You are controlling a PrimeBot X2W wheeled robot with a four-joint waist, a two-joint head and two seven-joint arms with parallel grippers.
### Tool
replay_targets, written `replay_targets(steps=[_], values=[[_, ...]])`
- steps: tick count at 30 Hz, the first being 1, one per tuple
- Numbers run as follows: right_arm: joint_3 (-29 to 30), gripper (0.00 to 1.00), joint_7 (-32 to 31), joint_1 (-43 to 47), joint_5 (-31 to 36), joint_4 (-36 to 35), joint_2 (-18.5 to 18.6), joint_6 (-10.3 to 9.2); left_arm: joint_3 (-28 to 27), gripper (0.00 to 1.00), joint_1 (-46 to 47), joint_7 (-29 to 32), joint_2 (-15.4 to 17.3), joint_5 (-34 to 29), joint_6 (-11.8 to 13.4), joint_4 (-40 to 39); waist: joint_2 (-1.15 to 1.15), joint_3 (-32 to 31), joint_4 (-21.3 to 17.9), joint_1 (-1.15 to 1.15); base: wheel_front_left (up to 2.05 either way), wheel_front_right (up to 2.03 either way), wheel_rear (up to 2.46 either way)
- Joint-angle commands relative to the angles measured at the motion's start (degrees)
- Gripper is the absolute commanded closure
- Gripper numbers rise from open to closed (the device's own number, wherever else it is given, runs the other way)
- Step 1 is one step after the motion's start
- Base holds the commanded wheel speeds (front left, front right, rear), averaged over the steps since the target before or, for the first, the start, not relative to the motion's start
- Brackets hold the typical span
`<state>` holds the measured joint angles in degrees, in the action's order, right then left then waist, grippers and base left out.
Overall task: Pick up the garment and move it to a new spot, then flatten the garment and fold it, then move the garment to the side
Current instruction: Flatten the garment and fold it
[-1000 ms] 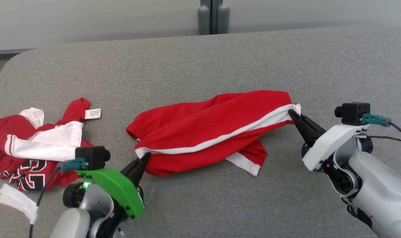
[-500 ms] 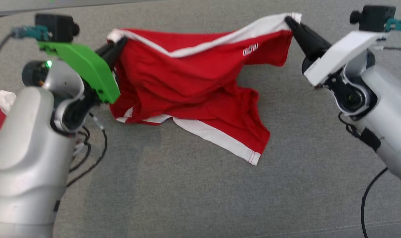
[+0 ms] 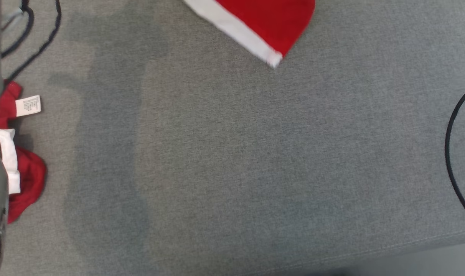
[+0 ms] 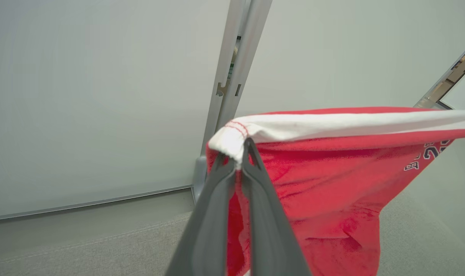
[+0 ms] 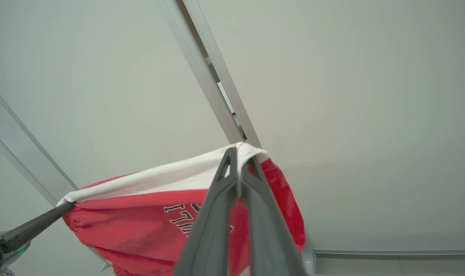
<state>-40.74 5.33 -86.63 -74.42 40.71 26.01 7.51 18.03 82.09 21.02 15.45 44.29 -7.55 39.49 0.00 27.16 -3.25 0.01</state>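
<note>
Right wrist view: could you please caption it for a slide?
Right gripper shut on the white band of the red shorts, left gripper pinching the far corner.

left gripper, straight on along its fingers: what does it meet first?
The left gripper is shut on the garment; beyond that hem, the grey wall post looks first, depth unclear.

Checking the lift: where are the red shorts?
Red shorts hang over the grey cushion, stretched between left claw and right claw; hem at the head view's top centre.
</note>
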Motion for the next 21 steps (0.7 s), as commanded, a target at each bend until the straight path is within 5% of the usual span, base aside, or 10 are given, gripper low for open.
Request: replay_targets(steps=[1, 7, 14, 21], values=[[-0.3, 1.00, 0.7, -2.4, 0.9, 0.7, 0.6, -0.05, -0.6, 1.00, 2.9, -0.8, 0.6, 0.3, 0.1, 1.3, 0.00, 1.1, -1.5, -0.01, 0.00, 0.00, 0.00], [-1.5, 1.00, 1.5, -7.8, -0.3, 1.9, 0.5, -0.05, -0.5, 1.00, 9.2, -3.0, -1.1, 2.7, 0.1, 6.7, 0.00, 0.1, -2.9, -0.01, 0.00, 0.00, 0.00], [-8.3, 1.00, -1.3, 1.3, -2.5, -2.8, 2.7, -0.05, 7.6, 1.00, -0.7, -3.2, -0.6, 8.5, 0.1, 4.2, 0.00, -2.5, -3.9, -0.01, 0.00, 0.00, 0.00], [-15.5, 1.00, -1.1, 16.9, -6.4, -12.5, 8.9, -0.04, 18.8, 1.00, -17.0, -0.6, 5.7, 15.1, 0.1, -5.5, 0.00, -7.5, -4.0, -0.01, 0.00, 0.00, 0.00]])
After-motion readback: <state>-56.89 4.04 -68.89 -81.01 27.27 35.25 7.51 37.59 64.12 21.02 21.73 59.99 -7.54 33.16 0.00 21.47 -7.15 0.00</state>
